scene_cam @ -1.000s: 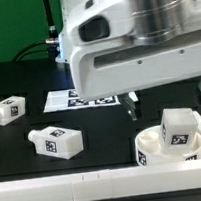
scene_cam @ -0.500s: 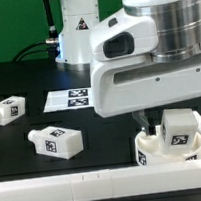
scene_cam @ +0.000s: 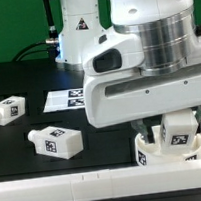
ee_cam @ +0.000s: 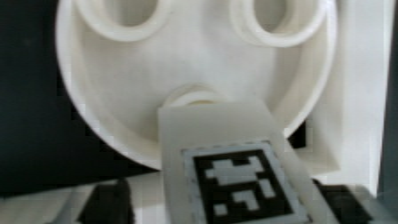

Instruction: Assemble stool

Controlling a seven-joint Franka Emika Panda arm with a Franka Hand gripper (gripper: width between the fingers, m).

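Filling the exterior view, the arm covers most of its gripper (whether the fingers are parted or clamped, I cannot tell). The white rail runs along the near edge. Beside it, the round seat bears an upright leg, its tag readable only as black-and-white squares. A nearer loose leg and a farther loose leg lie near the marker board.

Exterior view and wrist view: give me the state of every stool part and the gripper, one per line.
gripper: around the upright leg, cannot tell if it is clamped.
upright leg: standing on the seat, tag showing.
seat: lying flat, holes up.
front loose leg: lying on its side, untouched.
back loose leg: lying on its side, untouched.
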